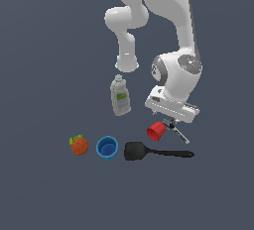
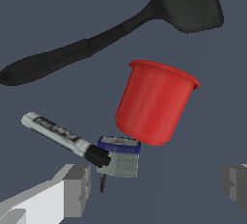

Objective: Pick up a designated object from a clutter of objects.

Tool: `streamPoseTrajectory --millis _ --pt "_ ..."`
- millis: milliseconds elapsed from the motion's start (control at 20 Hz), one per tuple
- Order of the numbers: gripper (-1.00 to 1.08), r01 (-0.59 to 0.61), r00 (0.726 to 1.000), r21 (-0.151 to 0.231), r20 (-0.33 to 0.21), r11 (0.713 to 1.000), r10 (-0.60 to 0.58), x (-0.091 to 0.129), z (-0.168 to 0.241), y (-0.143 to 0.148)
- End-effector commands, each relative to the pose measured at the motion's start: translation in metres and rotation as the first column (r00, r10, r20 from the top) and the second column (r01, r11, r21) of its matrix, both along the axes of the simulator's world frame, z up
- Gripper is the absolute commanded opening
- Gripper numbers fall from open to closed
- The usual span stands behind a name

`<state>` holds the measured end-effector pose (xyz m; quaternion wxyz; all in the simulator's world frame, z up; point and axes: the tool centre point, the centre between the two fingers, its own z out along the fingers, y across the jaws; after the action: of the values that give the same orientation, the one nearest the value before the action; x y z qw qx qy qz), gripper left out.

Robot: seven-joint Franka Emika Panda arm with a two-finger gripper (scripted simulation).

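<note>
The designated object, a tiny dark-blue block with a pale face (image 2: 119, 156), lies on the floor touching the foot of the tipped red cup (image 2: 154, 103) and the dark tip of the thin grey rod (image 2: 55, 131). My gripper (image 2: 157, 187) is open, its fingers (image 2: 77, 189) wide apart, and hovers above the block, which sits nearer one finger than the other. In the exterior view the gripper (image 1: 171, 120) hangs just over the red cup (image 1: 157, 131) and rod (image 1: 181, 135); the block is too small to make out there.
A black spatula (image 1: 154, 151) lies just beyond the cup. A blue cup (image 1: 107, 147) and an orange fruit with a green leaf (image 1: 79, 145) sit further to the exterior view's left. A grey-green bottle (image 1: 120, 96) lies near the arm's base.
</note>
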<state>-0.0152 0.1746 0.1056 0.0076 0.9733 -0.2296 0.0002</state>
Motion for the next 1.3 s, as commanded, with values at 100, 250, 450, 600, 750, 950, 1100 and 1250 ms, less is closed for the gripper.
streamPoseTrajectory --millis 100,250,450,600,750,950,1100,1250 --pt "1.00 0.046 0.999 0.007 0.003 0.999 -0.046 -0.010 -0.021 0.020" --pt "1.00 0.068 0.998 0.010 0.003 0.998 -0.068 -0.015 -0.031 0.029" --pt "1.00 0.087 0.996 0.013 0.003 0.996 -0.087 -0.020 -0.039 0.037" --pt "1.00 0.094 0.996 0.015 0.003 0.995 -0.094 -0.022 -0.042 0.040" --pt "1.00 0.092 0.996 0.014 0.002 0.996 -0.092 -0.022 -0.042 0.040" --pt "1.00 0.092 0.996 0.014 0.002 0.996 -0.092 -0.023 -0.047 0.040" --pt "1.00 0.093 0.996 0.014 0.003 0.996 -0.093 -0.023 -0.057 0.040" --pt "1.00 0.094 0.996 0.014 0.003 0.996 -0.094 -0.024 -0.071 0.040"
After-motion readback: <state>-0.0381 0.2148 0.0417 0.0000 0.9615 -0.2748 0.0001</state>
